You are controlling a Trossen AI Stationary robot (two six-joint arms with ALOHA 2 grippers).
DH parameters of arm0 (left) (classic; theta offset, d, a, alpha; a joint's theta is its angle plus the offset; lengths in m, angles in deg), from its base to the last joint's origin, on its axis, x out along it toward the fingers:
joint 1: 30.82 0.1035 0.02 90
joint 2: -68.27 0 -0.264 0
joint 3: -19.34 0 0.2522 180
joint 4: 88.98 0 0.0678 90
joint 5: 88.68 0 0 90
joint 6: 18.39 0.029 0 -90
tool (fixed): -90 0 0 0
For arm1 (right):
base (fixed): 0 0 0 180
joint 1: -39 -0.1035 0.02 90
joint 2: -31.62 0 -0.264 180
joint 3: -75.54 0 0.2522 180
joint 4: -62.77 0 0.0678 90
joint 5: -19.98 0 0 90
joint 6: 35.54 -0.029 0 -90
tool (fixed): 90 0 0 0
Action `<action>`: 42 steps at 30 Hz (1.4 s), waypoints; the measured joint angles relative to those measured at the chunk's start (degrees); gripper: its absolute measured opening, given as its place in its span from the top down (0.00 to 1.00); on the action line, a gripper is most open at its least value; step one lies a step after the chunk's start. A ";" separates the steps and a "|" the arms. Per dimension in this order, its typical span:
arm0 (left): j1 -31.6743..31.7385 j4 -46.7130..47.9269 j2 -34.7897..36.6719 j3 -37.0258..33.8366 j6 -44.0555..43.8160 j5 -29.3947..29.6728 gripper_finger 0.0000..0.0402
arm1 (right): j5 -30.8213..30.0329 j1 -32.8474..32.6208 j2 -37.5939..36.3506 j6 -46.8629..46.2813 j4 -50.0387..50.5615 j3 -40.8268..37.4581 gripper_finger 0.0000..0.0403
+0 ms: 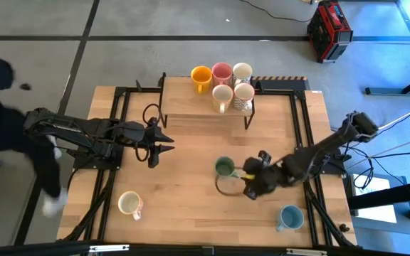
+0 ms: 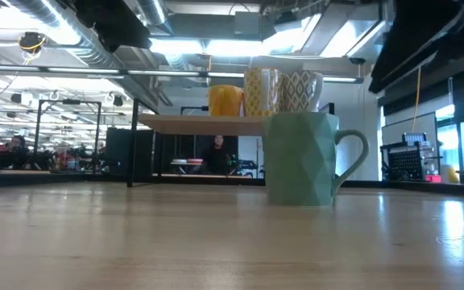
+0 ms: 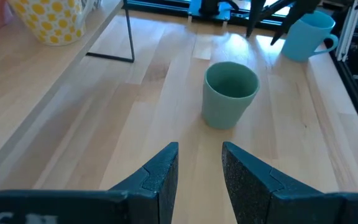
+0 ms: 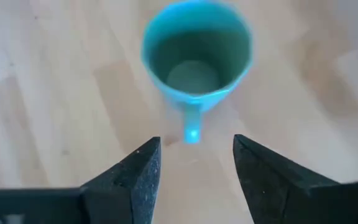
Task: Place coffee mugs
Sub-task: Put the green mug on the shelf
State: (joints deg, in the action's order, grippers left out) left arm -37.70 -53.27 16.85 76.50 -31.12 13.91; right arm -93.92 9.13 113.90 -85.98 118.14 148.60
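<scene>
Left tool hovers over the wooden worktop with its fingers a bit apart, holding nothing. A cream ceramic mug sits near the front left. Mid-worktop stands the green faceted ceramic mug, upright. The right tool is just beside its handle, fingers spread, gripping nothing. A light blue mug sits front right

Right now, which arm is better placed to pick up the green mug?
The right: its open end effector sits right beside the green mug, handle facing it. The left end effector is farther off.
</scene>
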 joint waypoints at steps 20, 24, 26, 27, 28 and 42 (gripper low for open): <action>-0.02 0.05 0.00 0.00 1.18 0.16 0.71 | -11.40 -2.45 13.90 0.26 -21.35 -8.12 0.54; -0.01 0.04 0.00 0.00 1.30 0.18 0.71 | -9.96 -0.31 15.69 1.38 -23.18 -8.12 0.61; -0.02 0.03 0.00 0.00 1.31 0.18 0.71 | -9.81 0.48 15.88 1.46 -23.48 -8.11 0.68; 0.00 0.04 0.00 0.00 1.32 0.18 0.71 | -9.45 0.82 15.96 1.58 -23.19 -8.10 0.72; -0.01 0.04 0.00 0.00 1.33 0.18 0.71 | -9.12 1.11 15.98 1.87 -22.96 -8.12 0.76; 0.00 0.07 0.02 -0.03 2.45 0.21 0.71 | -7.34 1.55 15.60 4.12 -22.47 -7.00 0.95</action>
State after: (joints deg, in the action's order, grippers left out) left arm -37.70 -53.20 16.87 76.48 -28.68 14.12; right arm -101.26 10.68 129.50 -81.86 95.67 141.60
